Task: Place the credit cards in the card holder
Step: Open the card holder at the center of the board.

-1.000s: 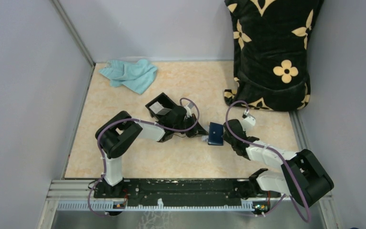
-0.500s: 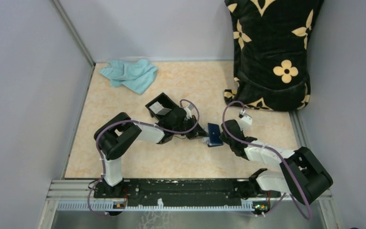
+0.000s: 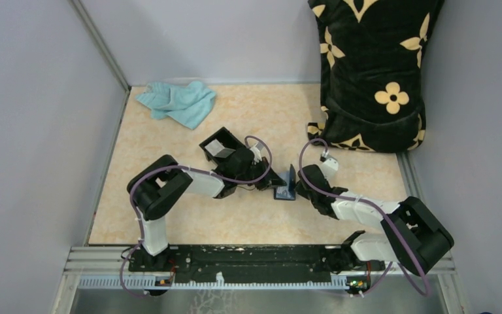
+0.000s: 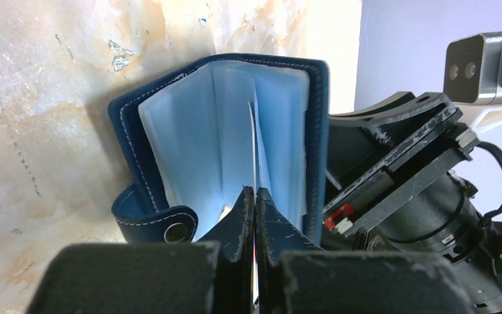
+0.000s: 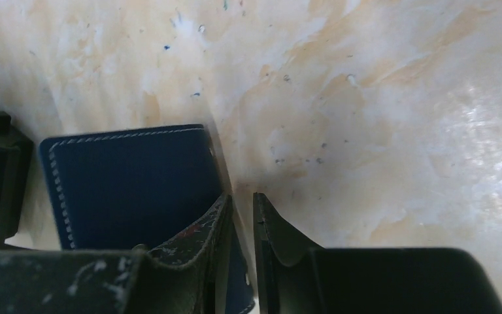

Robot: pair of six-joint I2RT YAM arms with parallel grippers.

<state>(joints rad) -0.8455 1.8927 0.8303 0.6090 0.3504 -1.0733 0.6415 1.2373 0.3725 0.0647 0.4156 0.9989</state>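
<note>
The navy card holder lies open with one cover raised at mid-table between both grippers. In the left wrist view its pale blue sleeves face me and its tab with the silver snap curls at lower left. My left gripper is shut on a thin pale credit card, seen edge-on, whose far end lies among the sleeves. My right gripper is pressed against the card holder's outer cover, holding it up from the right. A second pale card lies in the black box.
A black open-topped box stands just behind the left arm's wrist. A teal cloth lies crumpled at the back left. A large black bag with yellow flowers fills the back right corner. Grey walls bound the table.
The right gripper has shifted left and pushed the card holder's upper cover up, opening it. The left gripper, still shut on the card, now has it among the sleeves.
</note>
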